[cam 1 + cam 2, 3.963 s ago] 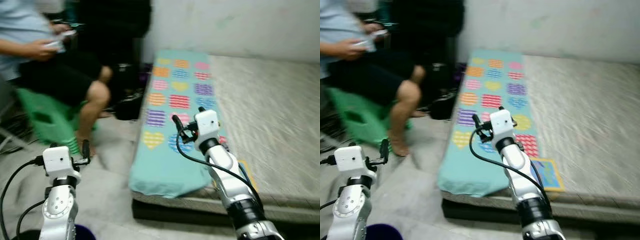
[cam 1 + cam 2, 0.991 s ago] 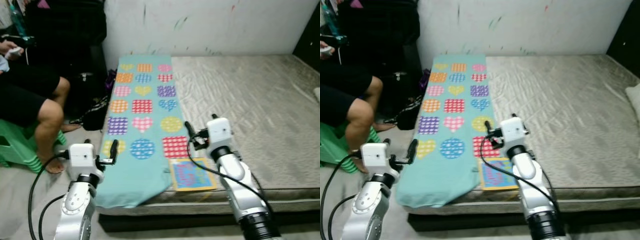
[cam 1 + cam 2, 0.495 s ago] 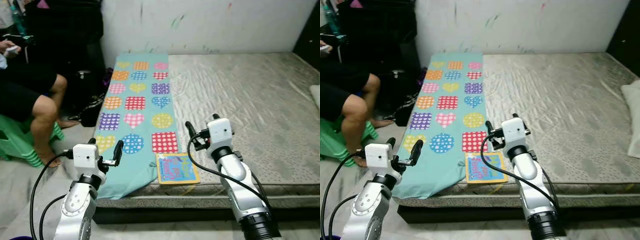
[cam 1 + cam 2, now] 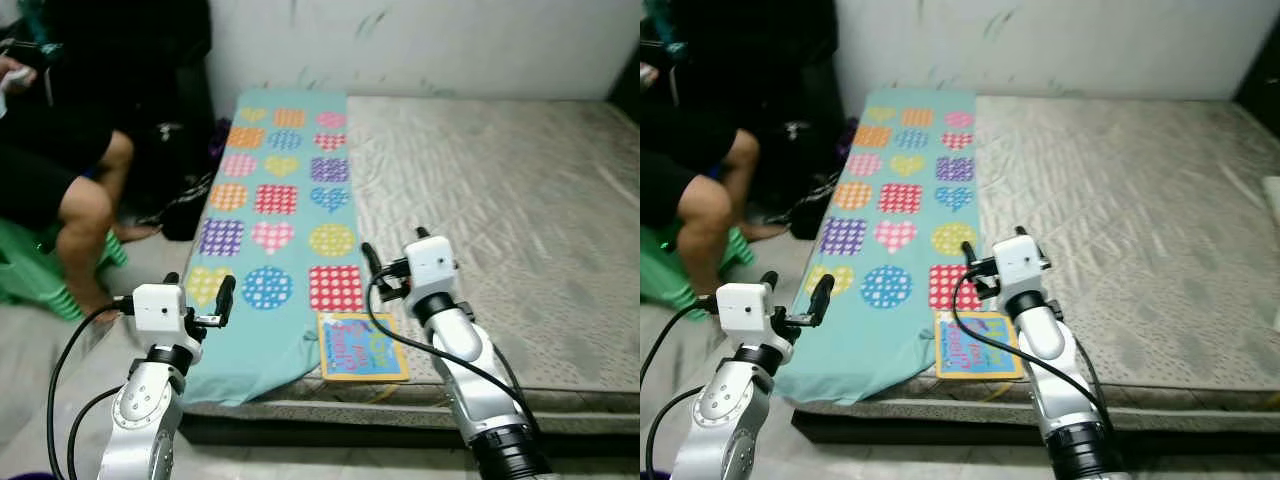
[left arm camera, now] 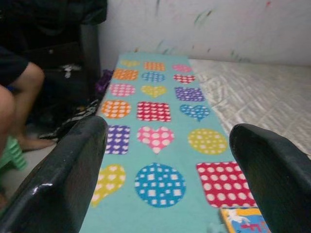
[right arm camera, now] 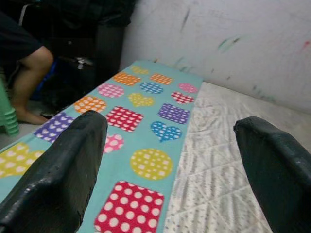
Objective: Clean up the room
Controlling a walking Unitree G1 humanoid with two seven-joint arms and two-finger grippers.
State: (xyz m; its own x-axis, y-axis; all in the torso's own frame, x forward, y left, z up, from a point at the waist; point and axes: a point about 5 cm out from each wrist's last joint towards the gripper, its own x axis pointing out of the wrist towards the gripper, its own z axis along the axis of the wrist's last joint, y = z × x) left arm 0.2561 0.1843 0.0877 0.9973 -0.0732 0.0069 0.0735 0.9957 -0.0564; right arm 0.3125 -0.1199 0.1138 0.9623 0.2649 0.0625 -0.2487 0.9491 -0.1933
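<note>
Two grippers hover with fingers spread and empty. The right gripper (image 4: 370, 268) hangs high over the mattress, to the right of the picture book (image 4: 361, 347), which lies flat near the front edge of the mattress (image 4: 520, 220), beside the teal patterned cloth (image 4: 280, 210). The left gripper (image 4: 222, 296) is farther away, over the cloth's hanging corner, so the right arm seems better placed.

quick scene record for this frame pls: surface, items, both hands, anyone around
surface: grey quilted mattress against a white wall
item 1: teal cloth with coloured hearts, circles and squares, laid along the mattress's left side, its near end hanging over the edge
item 2: yellow-bordered picture book, flat at the near edge, just right of the cloth
left hand: open, empty, held over the cloth's near left part
right hand: open, empty, high over the mattress, right of the book
person: seated on green plastic stool, left of the bed
</note>
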